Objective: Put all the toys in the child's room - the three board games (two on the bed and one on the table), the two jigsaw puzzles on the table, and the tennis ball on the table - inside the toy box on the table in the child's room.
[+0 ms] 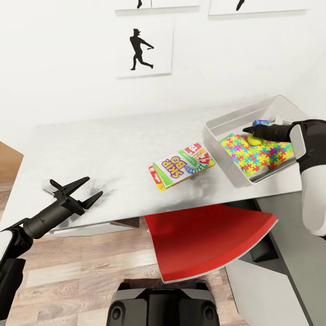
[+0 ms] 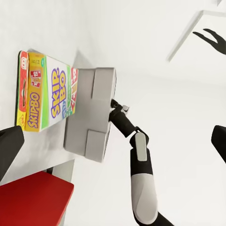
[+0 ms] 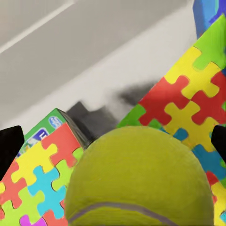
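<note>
Fingers of the right gripper reached into the toy box, and the tennis ball sat between them. Whether they clamped it or had just parted I cannot tell; the ball lay close against the puzzle beneath. Directly under that gripper the jigsaw puzzles lay flat inside the box, one overlapping the other as the right wrist view showed. Beyond its tips, by the box's far wall, a blue boxed game rested, and the right wrist view showed a green-edged box poking from under the puzzles. So the puzzles and at least one game seemed packed, with the ball nearly so.

Outside the box, well to the left of the right gripper, a Skip-Bo game box sat on the table, not yet stowed. The left gripper hovered over the table's near left edge, fingers spread and empty, the Skip-Bo box well ahead of it. That box looked like the main item remaining; how many games the box held I could not count.
</note>
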`<state>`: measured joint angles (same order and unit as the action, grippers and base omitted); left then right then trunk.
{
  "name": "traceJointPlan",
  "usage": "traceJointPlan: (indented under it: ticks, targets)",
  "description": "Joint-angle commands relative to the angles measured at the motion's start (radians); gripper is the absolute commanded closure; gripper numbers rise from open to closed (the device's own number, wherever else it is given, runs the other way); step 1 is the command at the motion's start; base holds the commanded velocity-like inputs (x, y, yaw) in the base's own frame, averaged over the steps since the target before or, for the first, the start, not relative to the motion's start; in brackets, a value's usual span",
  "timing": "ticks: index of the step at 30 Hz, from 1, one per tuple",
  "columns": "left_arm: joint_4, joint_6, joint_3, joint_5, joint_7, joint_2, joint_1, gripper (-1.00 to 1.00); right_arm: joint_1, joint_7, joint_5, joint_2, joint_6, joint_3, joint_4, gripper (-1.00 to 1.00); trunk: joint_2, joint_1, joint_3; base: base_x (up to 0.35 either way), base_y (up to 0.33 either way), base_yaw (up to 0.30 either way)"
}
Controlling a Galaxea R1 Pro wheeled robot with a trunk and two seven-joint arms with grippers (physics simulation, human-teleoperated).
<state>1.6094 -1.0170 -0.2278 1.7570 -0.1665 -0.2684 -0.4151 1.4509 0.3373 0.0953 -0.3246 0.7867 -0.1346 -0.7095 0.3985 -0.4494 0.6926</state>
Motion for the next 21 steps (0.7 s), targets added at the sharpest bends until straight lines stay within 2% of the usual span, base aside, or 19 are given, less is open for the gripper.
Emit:
traceJointPlan:
  ticks: [1, 8, 12, 21]
  targets:
    - [0.000, -0.003, -0.001, -0.010, -0.010, 0.000, -0.001, -1.00, 0.002, -0.003, 0.009, -0.001, 0.009, -0.002, -0.009, -1.00, 0.001, -0.001, 0.001, 0.000, 0.000, 0.000]
    - [-0.001, -0.003, -0.001, -0.010, -0.009, 0.000, -0.001, -1.00, 0.006, -0.004, 0.010, -0.016, 0.045, -0.005, -0.079, -1.00, 0.001, -0.001, 0.001, 0.000, 0.000, 0.000]
    - [-0.001, -0.003, -0.001, -0.010, -0.009, 0.000, -0.001, -1.00, 0.003, -0.004, 0.014, -0.041, 0.127, -0.008, -0.143, -1.00, 0.001, -0.001, 0.001, 0.000, 0.000, 0.000]
    - [-0.001, -0.003, -0.001, -0.010, -0.010, 0.000, -0.001, -1.00, -0.001, -0.004, 0.015, -0.062, 0.227, -0.009, -0.231, -1.00, 0.001, -0.001, 0.001, 0.000, 0.000, 0.000]
